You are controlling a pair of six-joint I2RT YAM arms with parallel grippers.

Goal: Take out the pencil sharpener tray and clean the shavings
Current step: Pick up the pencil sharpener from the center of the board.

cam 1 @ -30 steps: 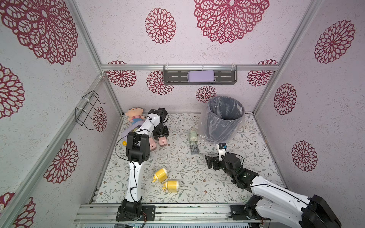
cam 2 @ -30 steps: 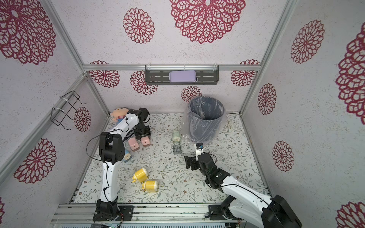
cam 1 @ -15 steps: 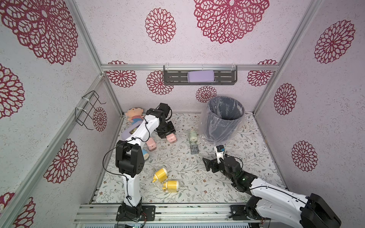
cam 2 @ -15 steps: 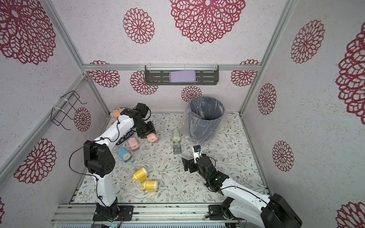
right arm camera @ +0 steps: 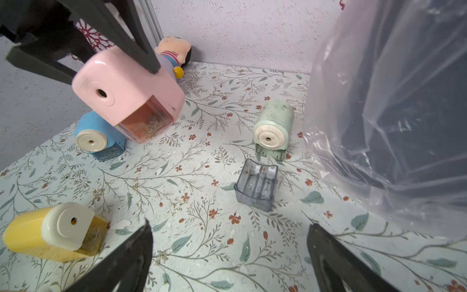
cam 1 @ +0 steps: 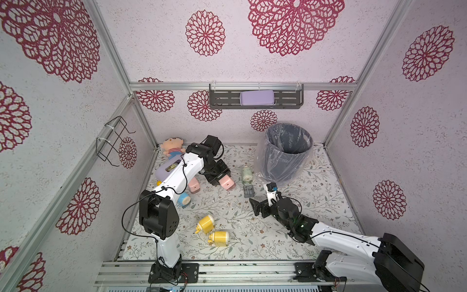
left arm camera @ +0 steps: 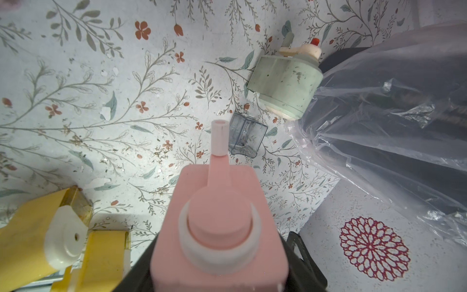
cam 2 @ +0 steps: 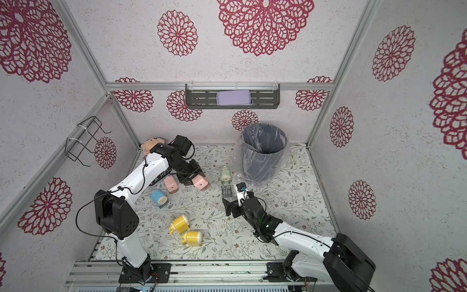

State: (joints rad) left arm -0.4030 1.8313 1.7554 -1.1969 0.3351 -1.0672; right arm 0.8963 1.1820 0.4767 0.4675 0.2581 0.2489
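The bin [cam 1: 285,151], lined with a clear bag, is my landmark. My left gripper [cam 1: 222,177] is clamped around a pink sharpener [right arm camera: 126,96], holding it off the floor near the bin but not over it. My right gripper [right arm camera: 230,227] is spread wide and empty, low in front of the bin and facing that sharpener. Its tray [right arm camera: 145,124] is still seated in the body, with shavings [right arm camera: 154,127] showing through the tinted wall.

A green sharpener [right arm camera: 274,126] lies just beside the bin's bag. Its clear tray [right arm camera: 255,187] is out and looks empty, so I judge that one done. Left for this one: pull the tray and tip it into the bin. A blue sharpener [right arm camera: 99,141] and a yellow sharpener [right arm camera: 50,232] wait further from the bin, and loose specks [right arm camera: 99,194] dot the floor there
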